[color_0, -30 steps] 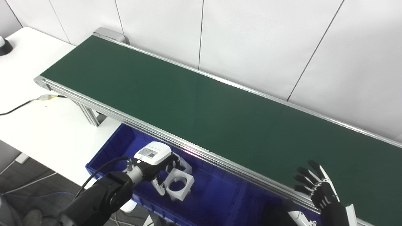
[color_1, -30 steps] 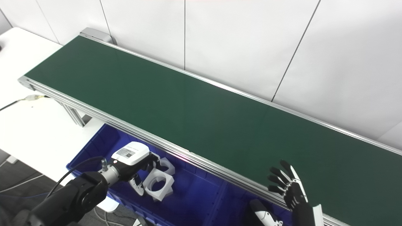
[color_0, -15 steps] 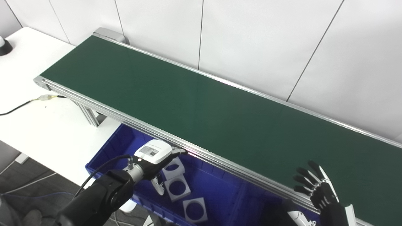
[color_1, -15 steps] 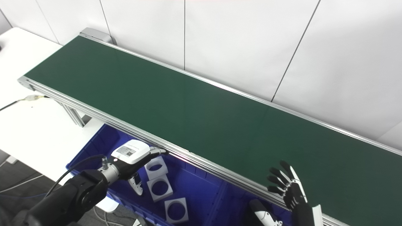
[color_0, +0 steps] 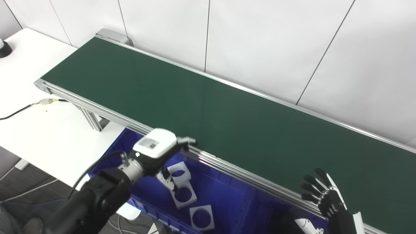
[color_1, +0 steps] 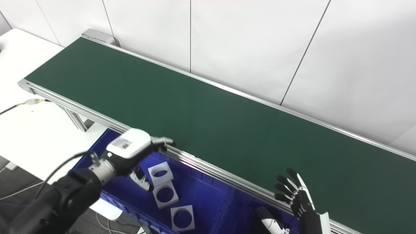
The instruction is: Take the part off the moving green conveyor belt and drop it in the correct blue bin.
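3 white square parts [color_0: 184, 195] with round holes sit lower-left in the blue bin [color_0: 227, 208], look light and rigid, grab by outer edges; left hand [color_0: 159, 151] empty, fingers spread, right hand [color_0: 326, 200] too.

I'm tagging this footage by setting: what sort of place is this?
Probably a lab or test cell mocked up as a parts-sorting line: a long green conveyor belt in an aluminium frame, a blue plastic bin holding white square parts with round holes, and plain white wall panels.
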Controlling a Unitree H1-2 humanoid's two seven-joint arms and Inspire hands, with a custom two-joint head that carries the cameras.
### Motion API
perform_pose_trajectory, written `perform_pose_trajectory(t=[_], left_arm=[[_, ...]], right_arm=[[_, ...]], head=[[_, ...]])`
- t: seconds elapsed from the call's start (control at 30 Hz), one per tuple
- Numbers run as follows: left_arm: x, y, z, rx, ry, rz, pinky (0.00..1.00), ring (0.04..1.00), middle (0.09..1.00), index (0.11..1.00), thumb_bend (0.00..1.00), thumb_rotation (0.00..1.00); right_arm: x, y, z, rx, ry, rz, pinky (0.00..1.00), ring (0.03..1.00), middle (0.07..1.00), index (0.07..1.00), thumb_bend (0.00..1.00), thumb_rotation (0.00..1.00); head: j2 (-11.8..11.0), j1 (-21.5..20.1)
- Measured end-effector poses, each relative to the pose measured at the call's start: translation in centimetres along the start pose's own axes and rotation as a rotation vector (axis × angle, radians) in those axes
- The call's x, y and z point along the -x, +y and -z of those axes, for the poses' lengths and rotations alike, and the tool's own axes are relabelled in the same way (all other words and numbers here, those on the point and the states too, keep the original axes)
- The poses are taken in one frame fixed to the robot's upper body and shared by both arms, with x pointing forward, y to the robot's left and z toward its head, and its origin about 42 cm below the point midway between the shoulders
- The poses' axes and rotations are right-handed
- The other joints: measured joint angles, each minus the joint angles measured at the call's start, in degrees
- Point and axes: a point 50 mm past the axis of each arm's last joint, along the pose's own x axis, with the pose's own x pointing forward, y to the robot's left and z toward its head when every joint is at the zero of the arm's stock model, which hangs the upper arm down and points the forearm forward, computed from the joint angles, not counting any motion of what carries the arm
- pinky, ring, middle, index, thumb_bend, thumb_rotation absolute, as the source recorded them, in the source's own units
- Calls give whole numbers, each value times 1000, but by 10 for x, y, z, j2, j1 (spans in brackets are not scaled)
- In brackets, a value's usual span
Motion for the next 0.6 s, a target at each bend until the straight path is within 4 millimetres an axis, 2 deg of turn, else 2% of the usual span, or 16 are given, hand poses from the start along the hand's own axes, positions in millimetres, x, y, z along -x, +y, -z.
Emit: perform_pose_trajectory(t=[0.17,0.23,0.3,0.33,0.4,0.47,0.5,0.53,0.6], left_arm=[[11,30,-22,165,-96,-4,631,738,765,798,846,219],[13,39,-28,236,-133,-1,596,706,738,798,865,258],[12,42,-34,310,-177,3,604,697,738,806,871,323],[10,41,-37,358,-205,9,606,698,739,806,871,329],[7,37,-40,462,-254,19,664,734,768,813,884,397],[0,26,-40,555,-290,29,693,757,790,814,907,461],[-4,20,-38,600,-301,29,713,771,803,819,919,496],[-8,12,-37,642,-304,31,727,780,812,821,922,504],[-14,-1,-38,717,-334,34,739,789,821,826,918,487]], right_arm=[[0,3,5,-7,16,2,675,768,816,901,618,395],[-1,5,7,-9,13,3,675,767,814,900,608,420],[-1,7,9,-10,7,11,673,769,814,898,599,455],[-1,8,11,-12,10,15,673,769,814,897,598,457],[-1,9,13,-17,9,20,676,770,813,896,600,484],[-2,12,15,-24,5,25,678,771,814,895,598,508],[-2,14,17,-26,6,27,678,771,814,895,597,520],[-2,15,17,-28,4,26,678,772,815,893,601,533],[-2,18,17,-30,-8,24,681,776,818,890,609,561]], head=[[-5,-17],[-11,-37],[-16,-52],[-16,-52],[-25,-89],[-26,-92],[-32,-111],[-38,-138],[-38,-142]])
